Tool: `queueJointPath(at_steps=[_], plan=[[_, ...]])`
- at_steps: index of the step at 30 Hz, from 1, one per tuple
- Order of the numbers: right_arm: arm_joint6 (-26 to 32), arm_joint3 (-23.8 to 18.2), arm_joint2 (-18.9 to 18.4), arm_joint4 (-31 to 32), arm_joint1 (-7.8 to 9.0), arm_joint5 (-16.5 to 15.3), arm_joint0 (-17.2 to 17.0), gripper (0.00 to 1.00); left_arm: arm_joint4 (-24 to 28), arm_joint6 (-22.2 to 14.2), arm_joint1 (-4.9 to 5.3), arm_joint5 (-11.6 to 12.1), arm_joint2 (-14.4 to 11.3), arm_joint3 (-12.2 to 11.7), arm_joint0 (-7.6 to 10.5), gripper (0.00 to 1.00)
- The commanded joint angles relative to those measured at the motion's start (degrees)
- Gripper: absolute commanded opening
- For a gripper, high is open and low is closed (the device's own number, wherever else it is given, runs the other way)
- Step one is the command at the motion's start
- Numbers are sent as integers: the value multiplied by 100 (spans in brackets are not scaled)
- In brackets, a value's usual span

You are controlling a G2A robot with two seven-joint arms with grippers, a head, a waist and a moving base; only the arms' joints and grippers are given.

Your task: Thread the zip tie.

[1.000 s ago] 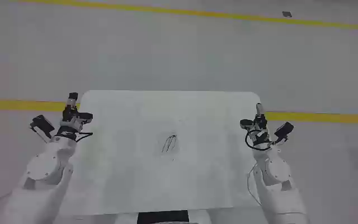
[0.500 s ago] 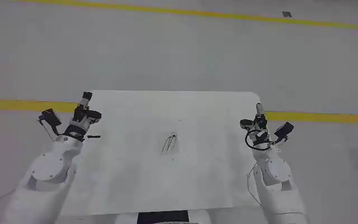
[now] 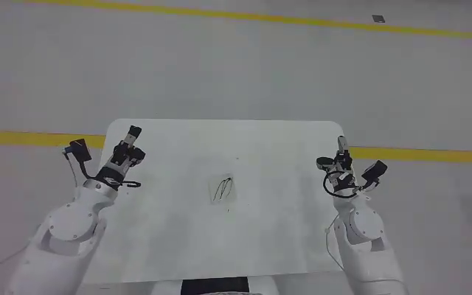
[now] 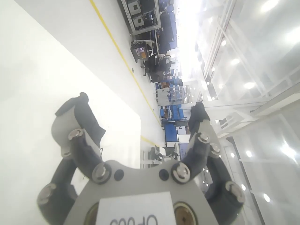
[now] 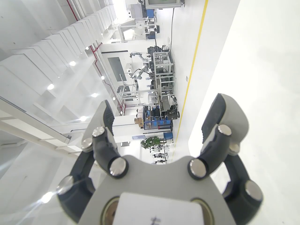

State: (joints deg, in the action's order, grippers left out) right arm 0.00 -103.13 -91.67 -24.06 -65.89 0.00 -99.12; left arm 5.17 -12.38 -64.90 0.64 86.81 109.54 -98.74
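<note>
The left gripper (image 3: 133, 133) has moved inward from the table (image 3: 280, 155) edge. It is now over the table, nearer the zip tie (image 3: 223, 189).

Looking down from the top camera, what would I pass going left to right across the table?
Across the white table: left gripper → zip tie, lying loose near the middle → right gripper at the table's edge.

Zip tie (image 3: 223, 189), btwn left gripper (image 3: 133, 134) & right gripper (image 3: 341, 143) fingers, well apart: too small, strand count & threading unclear.
</note>
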Motion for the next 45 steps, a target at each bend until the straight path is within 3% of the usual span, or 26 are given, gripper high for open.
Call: queueJointPath(at_steps=[1,7,18,23,27,28,45], plan=[[0,0,0,0,0,0,0,100,-531,-400,20,-196,-127,83,102,100],[0,0,0,0,0,0,0,100,-1247,-545,36,-438,-397,330,203,100],[0,0,0,0,0,0,0,100,-1323,-651,41,-412,-445,360,231,100],[0,0,0,0,0,0,0,100,-1826,-1331,70,-611,-745,467,582,100],[0,0,0,0,0,0,0,100,-1952,-1873,62,-1149,-1082,499,986,100],[0,0,0,0,0,0,0,100,-2092,-2274,72,-1278,-1263,468,1115,100],[0,0,0,0,0,0,0,100,-2092,-2274,72,-1278,-1263,468,1115,100]])
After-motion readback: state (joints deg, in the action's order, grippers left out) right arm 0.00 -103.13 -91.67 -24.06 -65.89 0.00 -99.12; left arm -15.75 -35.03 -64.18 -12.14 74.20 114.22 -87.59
